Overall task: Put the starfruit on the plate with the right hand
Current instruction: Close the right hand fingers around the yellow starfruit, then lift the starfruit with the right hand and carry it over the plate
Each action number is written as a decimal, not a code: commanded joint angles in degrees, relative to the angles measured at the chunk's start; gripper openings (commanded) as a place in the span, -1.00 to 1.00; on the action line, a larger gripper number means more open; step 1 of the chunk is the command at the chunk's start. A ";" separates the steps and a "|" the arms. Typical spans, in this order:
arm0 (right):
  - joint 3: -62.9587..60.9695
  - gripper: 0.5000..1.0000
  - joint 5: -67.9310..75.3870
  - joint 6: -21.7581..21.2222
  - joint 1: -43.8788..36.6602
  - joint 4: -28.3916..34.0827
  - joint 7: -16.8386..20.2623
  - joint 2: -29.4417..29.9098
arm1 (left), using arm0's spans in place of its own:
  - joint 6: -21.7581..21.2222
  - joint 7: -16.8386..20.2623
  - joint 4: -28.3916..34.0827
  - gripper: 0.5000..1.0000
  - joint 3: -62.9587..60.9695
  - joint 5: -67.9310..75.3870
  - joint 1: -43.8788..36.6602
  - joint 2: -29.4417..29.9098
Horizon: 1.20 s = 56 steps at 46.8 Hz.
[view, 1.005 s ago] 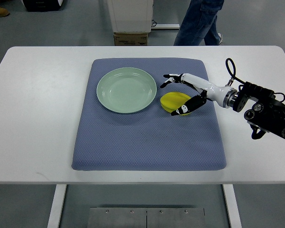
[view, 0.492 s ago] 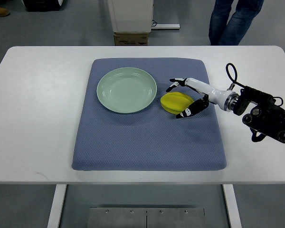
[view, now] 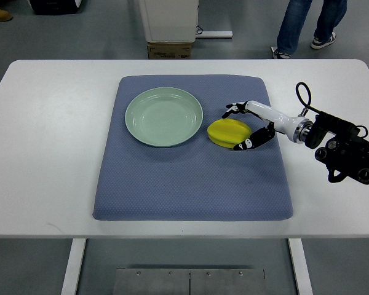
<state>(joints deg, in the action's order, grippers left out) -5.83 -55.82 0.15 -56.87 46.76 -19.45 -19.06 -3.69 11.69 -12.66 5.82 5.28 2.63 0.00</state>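
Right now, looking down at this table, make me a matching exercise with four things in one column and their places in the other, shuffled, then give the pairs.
Things:
1. round pale green plate
2. yellow starfruit
3. right robot hand
4. blue-grey padded mat

Places:
A. spread open around the fruit's right end
B. directly on the white table
C. upper left part of the mat, empty
D. on the mat, just right of the plate

Pairs: 1-C, 2-D, 3-A, 4-B

A blue mat (view: 190,178) covers the white table (view: 43,147); a person's legs (view: 307,24) stand beyond.
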 commanded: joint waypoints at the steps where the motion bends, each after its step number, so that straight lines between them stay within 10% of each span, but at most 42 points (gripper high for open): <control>1: 0.12 0.41 -0.08 0.03 0.09 -0.09 -0.24 -0.01 | 0.00 0.00 0.00 1.00 -0.01 0.00 0.00 0.00; 12: 1.18 0.01 -0.08 0.03 0.09 -0.27 -0.50 0.08 | 0.00 0.00 0.00 1.00 -0.01 0.00 0.00 0.00; 22: 1.18 -1.00 -0.08 0.03 0.00 -0.88 -0.94 0.17 | 0.00 0.00 0.00 1.00 -0.01 0.00 0.00 0.00; 56: -3.48 -1.00 2.47 0.47 -4.39 -0.79 0.64 3.86 | 0.00 0.00 0.00 1.00 -0.01 0.00 0.00 0.00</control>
<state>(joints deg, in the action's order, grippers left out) -9.32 -53.79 0.64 -60.47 46.00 -19.38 -16.08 -3.69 11.69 -12.66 5.80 5.27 2.64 0.00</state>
